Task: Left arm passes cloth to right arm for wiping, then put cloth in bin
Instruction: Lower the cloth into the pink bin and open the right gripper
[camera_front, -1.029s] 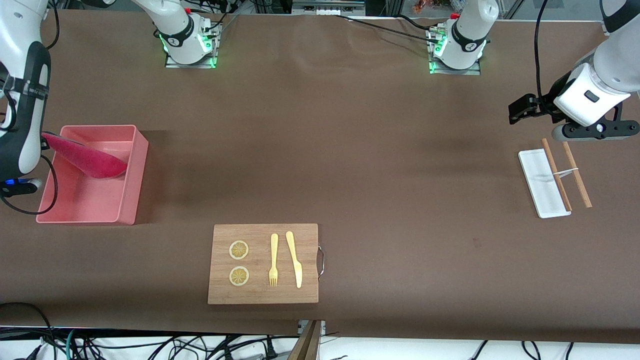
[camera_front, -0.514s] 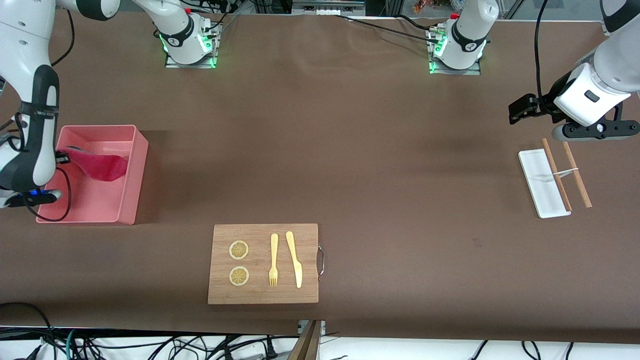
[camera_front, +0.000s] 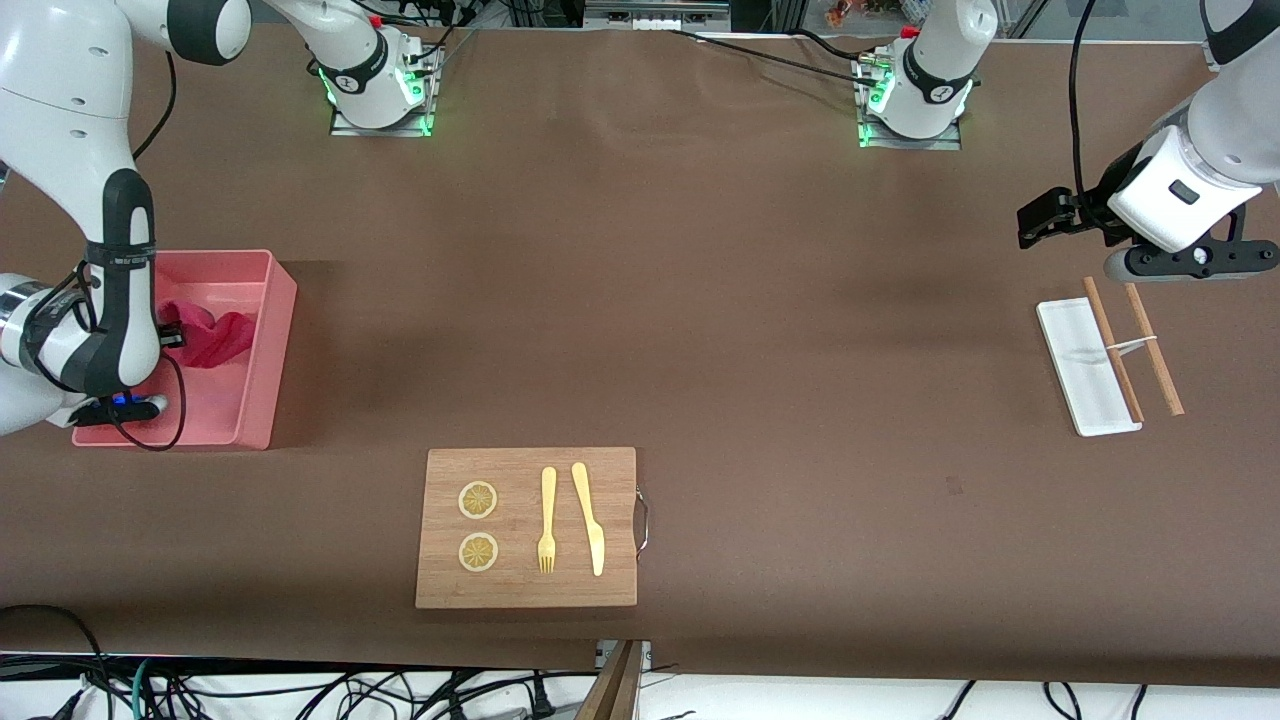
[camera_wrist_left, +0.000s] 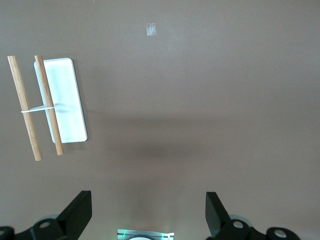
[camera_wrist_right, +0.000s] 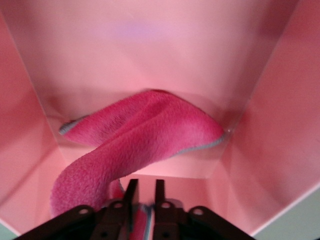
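Cloth (camera_front: 213, 338) lies crumpled inside the salmon-pink bin (camera_front: 268, 330) at the right arm's end of the table, one end loose between the narrowly parted fingers of the right gripper (camera_wrist_right: 145, 192), which is lowered into the bin. Left gripper (camera_wrist_left: 148, 212) waits with jaws wide apart and empty, over bare table near the white tray (camera_front: 1080, 375) and chopsticks (camera_front: 1135, 345).

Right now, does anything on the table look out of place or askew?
Only the chopsticks: one lies across the white tray, its partner on the table beside it. The cloth sits bunched in the bin at the right hand.
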